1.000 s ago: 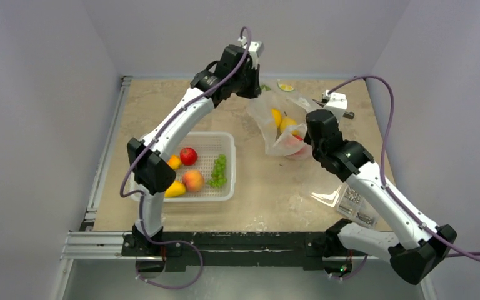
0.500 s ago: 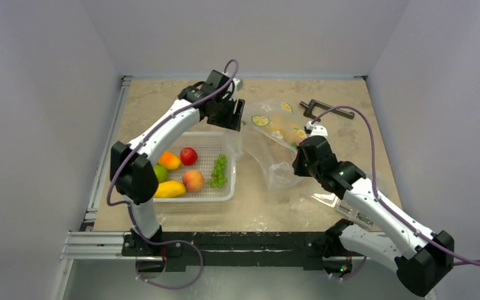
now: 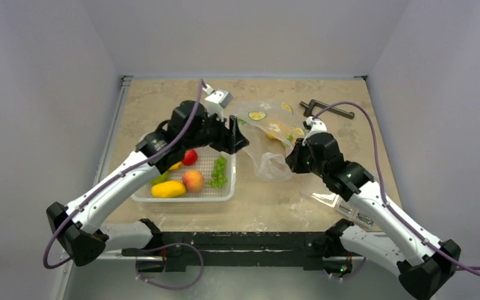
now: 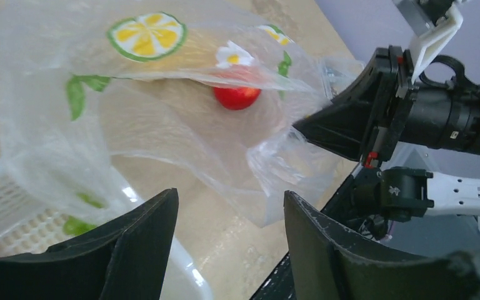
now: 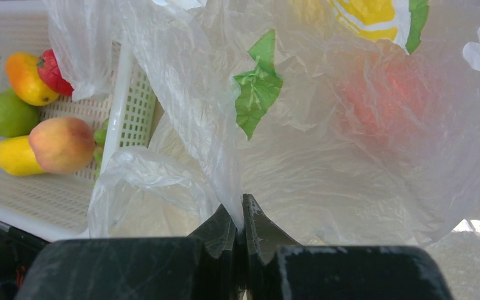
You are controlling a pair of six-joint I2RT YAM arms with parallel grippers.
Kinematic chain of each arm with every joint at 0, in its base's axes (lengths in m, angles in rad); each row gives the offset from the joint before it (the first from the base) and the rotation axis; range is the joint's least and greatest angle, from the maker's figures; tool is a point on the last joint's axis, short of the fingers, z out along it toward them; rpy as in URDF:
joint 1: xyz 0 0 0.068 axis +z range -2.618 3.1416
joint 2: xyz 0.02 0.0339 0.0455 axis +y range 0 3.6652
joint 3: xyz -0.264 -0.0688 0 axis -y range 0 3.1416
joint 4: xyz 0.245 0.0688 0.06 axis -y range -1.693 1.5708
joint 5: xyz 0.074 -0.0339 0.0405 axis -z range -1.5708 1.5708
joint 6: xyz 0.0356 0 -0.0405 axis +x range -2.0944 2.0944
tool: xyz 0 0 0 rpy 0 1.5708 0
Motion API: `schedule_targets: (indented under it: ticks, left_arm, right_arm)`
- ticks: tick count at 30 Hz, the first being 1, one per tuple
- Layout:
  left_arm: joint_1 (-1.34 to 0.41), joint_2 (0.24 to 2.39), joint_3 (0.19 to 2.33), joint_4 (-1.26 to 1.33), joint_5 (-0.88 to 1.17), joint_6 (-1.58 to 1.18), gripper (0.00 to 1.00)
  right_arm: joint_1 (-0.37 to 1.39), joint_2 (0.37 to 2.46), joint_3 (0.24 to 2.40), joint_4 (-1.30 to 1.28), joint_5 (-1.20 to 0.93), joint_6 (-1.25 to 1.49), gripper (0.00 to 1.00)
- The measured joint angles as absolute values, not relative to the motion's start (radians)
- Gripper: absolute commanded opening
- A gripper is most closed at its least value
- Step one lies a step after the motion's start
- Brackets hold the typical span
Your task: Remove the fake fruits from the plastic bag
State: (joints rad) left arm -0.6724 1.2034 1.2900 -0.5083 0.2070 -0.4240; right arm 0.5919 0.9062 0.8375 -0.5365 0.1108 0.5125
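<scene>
1. Right claw (image 5: 242, 209): pressed together, pinching film of the plastic bag (image 3: 269, 156). Left claw (image 4: 231, 206): spread, empty.
2. Table (image 3: 162, 100): beige, mottled, with grey walls (image 3: 37, 94) on three sides.
3. Bag: on the table beside the white basket (image 3: 225, 195), long axis far-to-near, red apple (image 4: 237, 96) inside.

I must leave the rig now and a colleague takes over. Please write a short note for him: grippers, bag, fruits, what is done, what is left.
Left gripper: open, empty, above the basket corner, facing the bag.
Right gripper: shut on a fold of the bag's film.
Bag: crumpled, right of the basket, one flap draped over the basket rim.
Apple: inside the bag, seen through the film.
Pear: cannot tell it from the yellow prints.
Done: no fruit is out of the bag.
Left: take out both fruits.
</scene>
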Motion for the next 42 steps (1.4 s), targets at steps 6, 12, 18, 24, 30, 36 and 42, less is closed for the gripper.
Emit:
schedule_targets:
  ticks: [6,12,18,24,30,36,42]
  left_arm:
    - [-0.797,1.367,1.198,-0.309,0.160,-0.528,0.30]
    - [-0.829,1.635,1.236,-0.189,0.120,-0.585,0.19]
    - [-0.868,1.757,1.264,-0.072,0.096,-0.636,0.18]
    - [-0.876,1.879,1.324,0.076,0.127,-0.689,0.33]
    - [-0.896,1.975,1.345,0.171,0.183,-0.697,0.43]
    - [-0.937,2.033,1.365,0.233,0.236,-0.683,0.63]
    - [-0.979,2.038,1.366,0.251,0.216,-0.637,0.68]
  right_arm:
    - [0.592,0.889,0.837,-0.537,0.096,0.517,0.00]
    - [0.592,0.847,0.825,-0.537,0.086,0.532,0.00]
    - [0.592,0.829,0.824,-0.537,0.086,0.540,0.00]
    - [0.592,0.827,0.824,-0.538,0.086,0.543,0.00]
    - [0.592,0.795,0.824,-0.539,0.086,0.546,0.00]
    - [0.592,0.772,0.816,-0.545,0.086,0.551,0.00]
    - [0.592,0.760,0.804,-0.566,0.086,0.551,0.00]
